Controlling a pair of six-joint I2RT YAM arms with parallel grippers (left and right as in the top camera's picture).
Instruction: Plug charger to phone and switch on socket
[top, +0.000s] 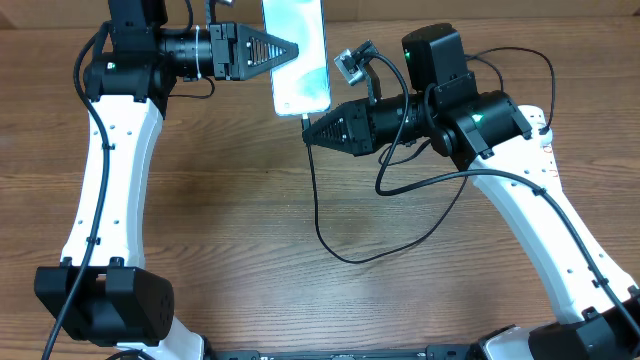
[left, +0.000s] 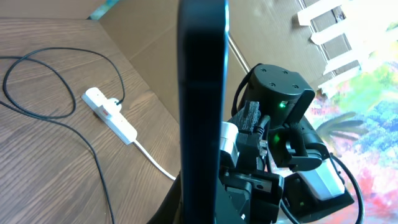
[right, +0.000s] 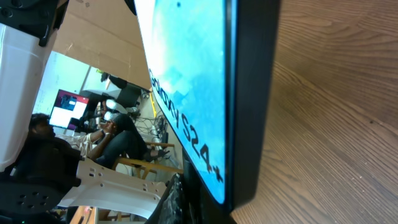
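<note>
Dangling charger (top: 316, 205) under phone (top: 298, 50), socket (left: 111, 115) apart

Tilted teal-screened phone (right: 186, 74) close up, wooden table (right: 336, 124) behind.

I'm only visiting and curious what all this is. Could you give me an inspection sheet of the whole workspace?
Surface: wooden table, brown grain.
Job's things: phone held up, light blue screen reading Galaxy S24+; charger trailing from the phone's lower edge; power strip lying on the table, a black cable reaching it.
Clutter: nothing seen.
Claws: left claw grips the phone's side; right claw sits at the phone's lower edge, grip unclear.
Cables: charger loops loosely across the table; thick white cord leaves the power strip.
Surroundings: cardboard panel; seated people in the background.
</note>
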